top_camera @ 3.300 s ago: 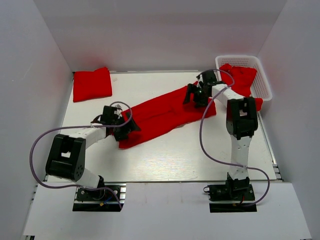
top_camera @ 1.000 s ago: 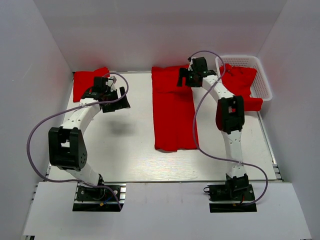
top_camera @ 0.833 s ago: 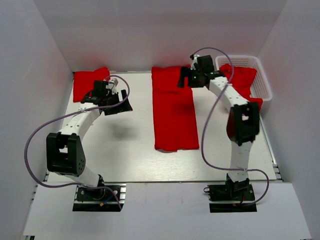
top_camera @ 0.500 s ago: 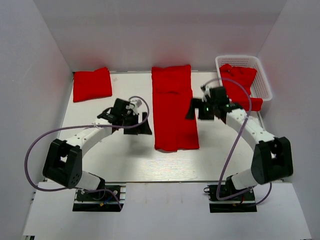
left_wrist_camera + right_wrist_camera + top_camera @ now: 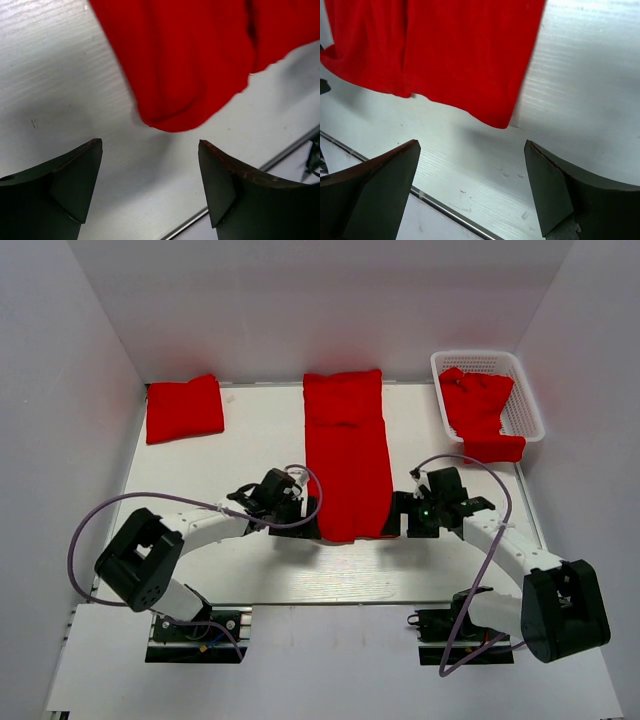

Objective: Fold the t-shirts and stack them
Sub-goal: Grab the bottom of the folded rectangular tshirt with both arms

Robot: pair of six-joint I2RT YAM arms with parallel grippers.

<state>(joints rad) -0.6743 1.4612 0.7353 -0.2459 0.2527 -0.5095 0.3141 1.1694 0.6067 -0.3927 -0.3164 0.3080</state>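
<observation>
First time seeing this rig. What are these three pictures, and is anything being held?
Two robot arms are bolted at the table's near edge. The wide picture looks down from above and behind them. The other two come from a camera on each wrist, with its dark fingers at the bottom. A long folded red t-shirt lies in the middle, a smaller folded one at the far left, and crumpled ones spill from a white basket at the far right. The left end effector and right end effector stand open at the long shirt's near corners, holding nothing.
</observation>
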